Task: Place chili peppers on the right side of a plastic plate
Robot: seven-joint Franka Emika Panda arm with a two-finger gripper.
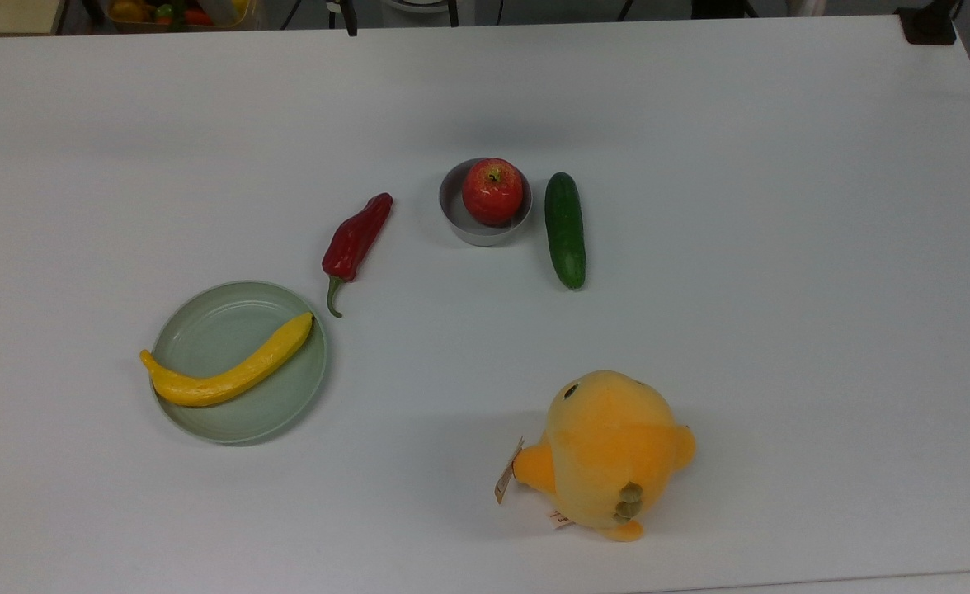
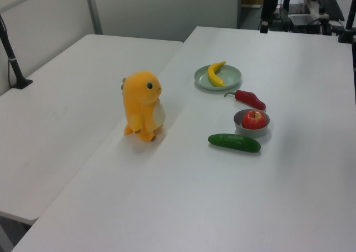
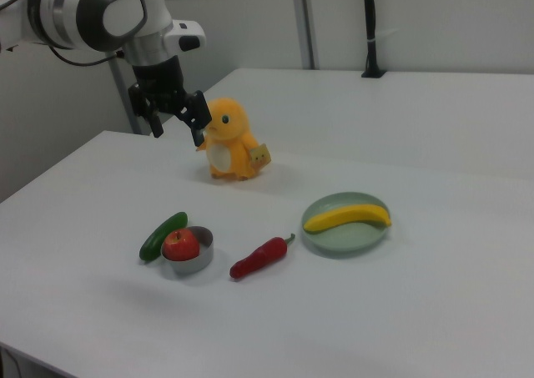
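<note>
We see the chili pepper (image 1: 357,238) lying flat on the white worktop (image 1: 782,330), just beside the plastic plate (image 1: 204,330) at the top view's upper right of its rim, stem toward it. A banana (image 1: 229,371) lies across the plate. In the right view the tool (image 3: 177,118) hangs above the worktop, fingers apart and empty.

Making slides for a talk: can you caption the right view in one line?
Open gripper hovers above the table; chili pepper lies beside the banana-bearing plate.
</note>
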